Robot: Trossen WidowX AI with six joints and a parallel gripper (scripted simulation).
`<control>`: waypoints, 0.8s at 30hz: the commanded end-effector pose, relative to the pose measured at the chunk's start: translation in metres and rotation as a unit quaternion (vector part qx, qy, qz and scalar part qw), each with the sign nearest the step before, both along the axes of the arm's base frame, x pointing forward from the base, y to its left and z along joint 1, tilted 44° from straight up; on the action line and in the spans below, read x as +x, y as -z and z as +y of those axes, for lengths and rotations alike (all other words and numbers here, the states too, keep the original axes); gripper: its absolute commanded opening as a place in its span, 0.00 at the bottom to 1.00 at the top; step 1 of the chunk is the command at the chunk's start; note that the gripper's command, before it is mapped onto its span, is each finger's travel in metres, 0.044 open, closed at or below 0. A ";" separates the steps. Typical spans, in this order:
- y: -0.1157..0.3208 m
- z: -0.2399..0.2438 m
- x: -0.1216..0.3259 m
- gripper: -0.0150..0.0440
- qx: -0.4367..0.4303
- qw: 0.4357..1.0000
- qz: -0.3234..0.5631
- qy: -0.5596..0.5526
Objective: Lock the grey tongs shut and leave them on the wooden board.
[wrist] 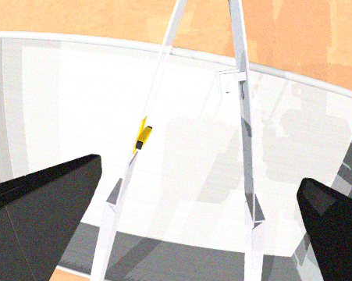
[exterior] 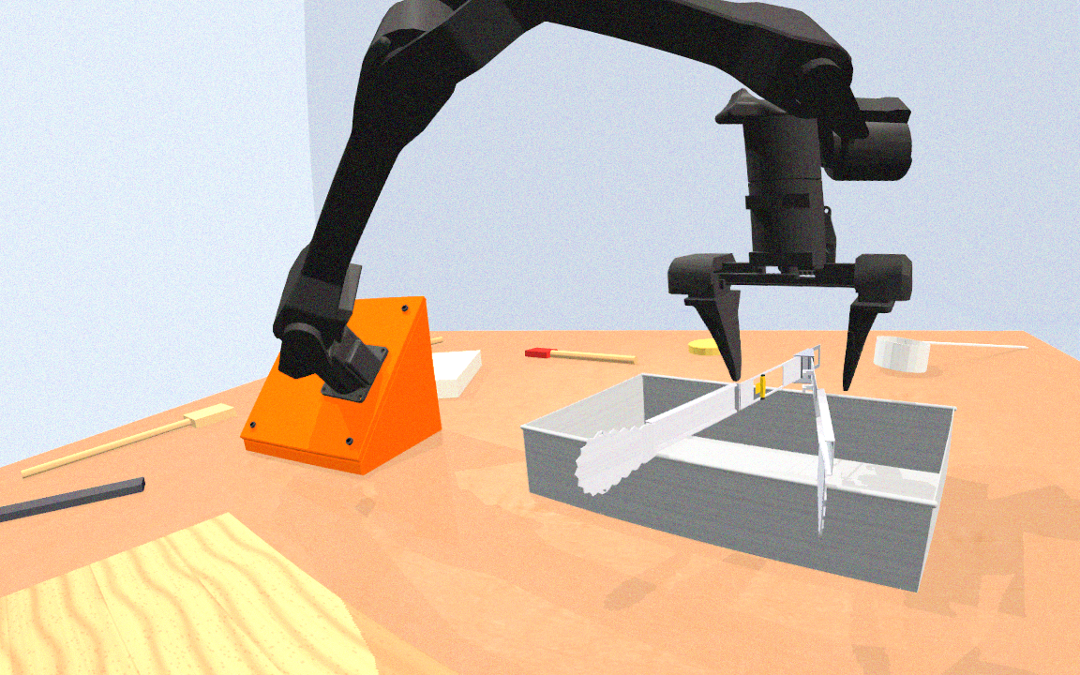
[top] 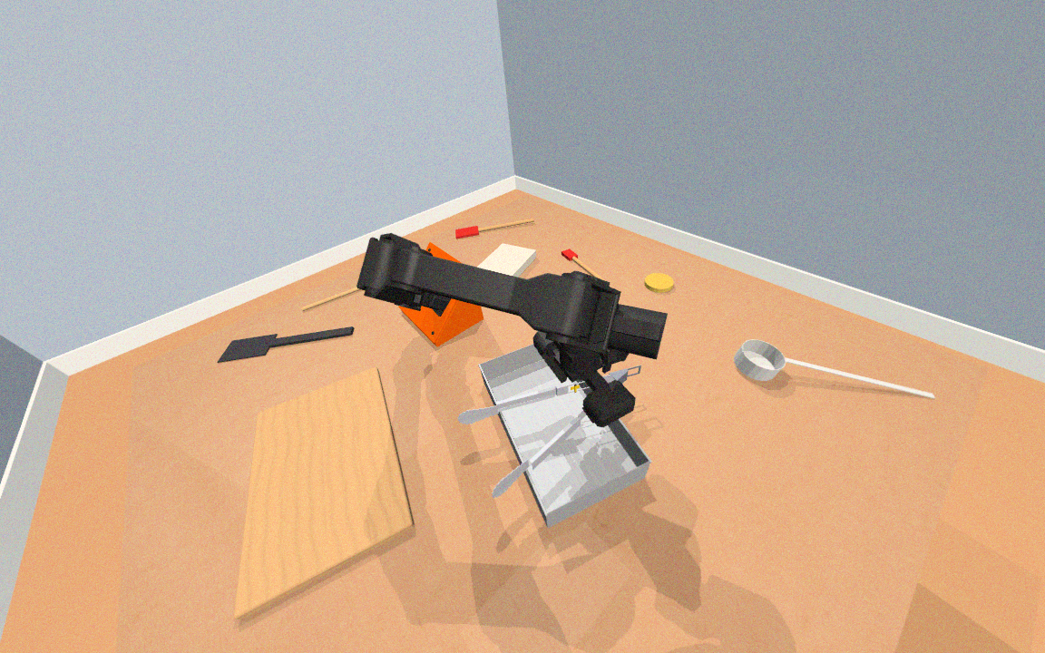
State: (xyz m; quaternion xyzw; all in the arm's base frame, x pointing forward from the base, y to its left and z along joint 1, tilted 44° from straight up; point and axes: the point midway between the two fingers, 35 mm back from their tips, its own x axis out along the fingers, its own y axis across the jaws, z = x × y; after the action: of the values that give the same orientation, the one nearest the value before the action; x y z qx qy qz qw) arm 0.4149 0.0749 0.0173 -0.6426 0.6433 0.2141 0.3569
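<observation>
The grey tongs (top: 477,415) (exterior: 695,417) (wrist: 247,164) lie open across the roasting tin (top: 607,493) (exterior: 695,507) (wrist: 86,97), scalloped tips past its board-side wall and hinge end past its opposite wall. A yellow piece (top: 574,388) (exterior: 761,385) (wrist: 144,134) sits on one arm. My gripper (exterior: 791,382) (wrist: 203,177) is open and empty, pointing down over the tongs towards their hinge end. In the wrist view both arms run between its fingertips, with a gap on each side. The wooden board (top: 315,487) (exterior: 149,604) lies beside the tin with nothing on it.
The orange arm base (top: 457,325) (exterior: 393,394) and a white block (top: 510,258) (exterior: 456,373) stand behind. A black spatula (top: 246,349) (exterior: 49,506) lies behind the board. A long-handled cup (top: 754,369) (exterior: 900,356) and a yellow disc (top: 659,282) (exterior: 701,347) are beyond the tin.
</observation>
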 end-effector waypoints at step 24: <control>0.030 -0.030 -0.001 1.00 -0.006 1.000 0.002 -0.005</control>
State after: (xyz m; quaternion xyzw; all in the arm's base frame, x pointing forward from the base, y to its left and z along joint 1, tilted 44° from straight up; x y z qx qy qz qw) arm 0.4153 0.0475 -0.0102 -0.6433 0.6435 0.2126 0.3561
